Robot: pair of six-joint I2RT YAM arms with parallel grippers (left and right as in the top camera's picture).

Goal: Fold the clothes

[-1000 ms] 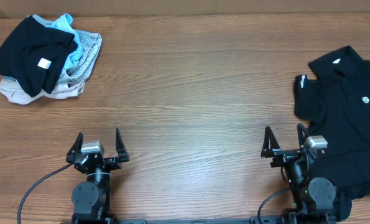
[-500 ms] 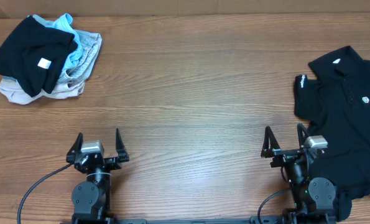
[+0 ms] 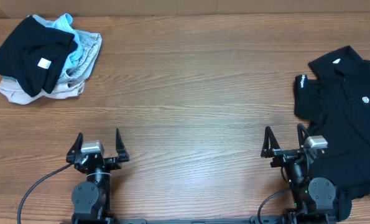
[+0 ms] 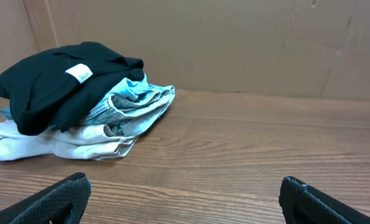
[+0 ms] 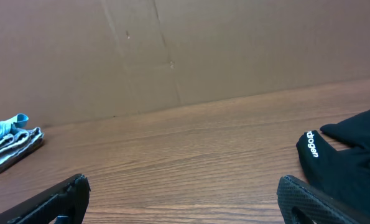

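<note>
While both arms sit at the near edge, left gripper [image 3: 98,134] and right gripper [image 3: 284,130] have jaws spread wide. Wood-grain desk [image 3: 191,93], brown cardboard wall [image 4: 234,43] along its far edge. Black polo shirt [image 3: 346,124] lies rumpled at the right edge, just beside the right gripper. Mixed clothes pile [image 3: 45,59] in far-left corner.

Even, bright light; soft shadows

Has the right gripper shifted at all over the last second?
No. The right gripper sits in the same spot, open, at the polo shirt's left edge in the overhead view.
</note>
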